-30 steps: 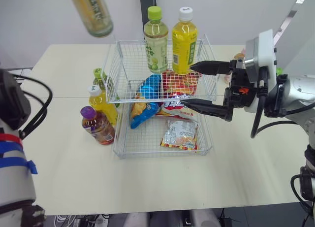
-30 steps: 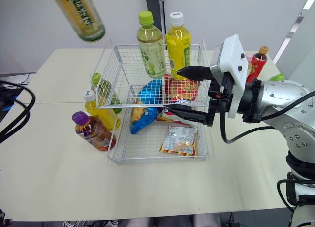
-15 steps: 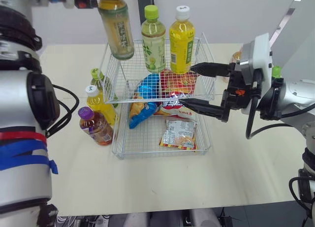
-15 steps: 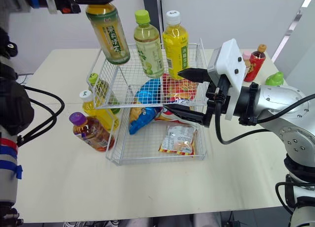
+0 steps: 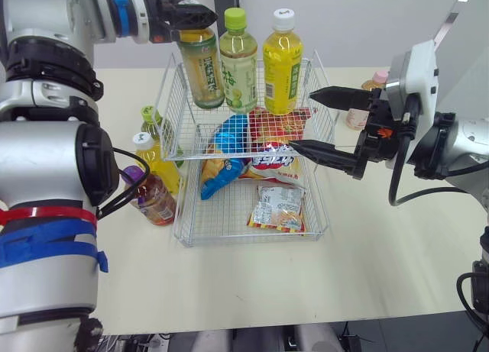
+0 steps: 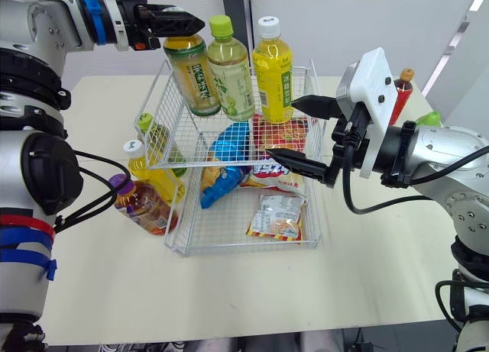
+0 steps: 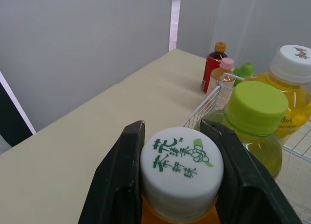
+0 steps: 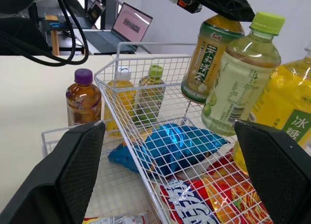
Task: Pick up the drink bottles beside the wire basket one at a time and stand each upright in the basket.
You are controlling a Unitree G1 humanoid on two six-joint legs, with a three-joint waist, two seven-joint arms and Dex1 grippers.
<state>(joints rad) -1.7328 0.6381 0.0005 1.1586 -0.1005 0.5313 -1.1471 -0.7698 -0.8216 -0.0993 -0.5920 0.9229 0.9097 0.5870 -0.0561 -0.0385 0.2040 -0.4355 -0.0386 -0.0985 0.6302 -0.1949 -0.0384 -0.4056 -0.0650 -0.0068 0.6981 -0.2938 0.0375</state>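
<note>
My left gripper (image 5: 191,17) is shut on the white cap (image 7: 181,171) of a green-labelled tea bottle (image 5: 204,71). The bottle hangs slightly tilted, its lower half inside the far left corner of the wire basket (image 5: 252,236). Next to it in the basket stand a green-capped bottle (image 5: 239,62) and a yellow bottle (image 5: 283,62). Three bottles stay on the table left of the basket: a green-capped one (image 5: 155,123), a yellow one (image 5: 157,163) and a purple-capped one (image 5: 150,196). My right gripper (image 5: 304,121) hovers open over the basket's right side, holding nothing.
Snack packs lie in the basket: a blue one (image 5: 229,138), a red one (image 5: 276,129) and a small one (image 5: 279,208). Small bottles (image 6: 401,92) stand at the table's far right, behind my right arm. Bare tabletop (image 5: 252,283) lies in front of the basket.
My left gripper has carried the tea bottle down and right, from high above the table's far left into the basket's far left corner. My right gripper drew back slightly to the right.
</note>
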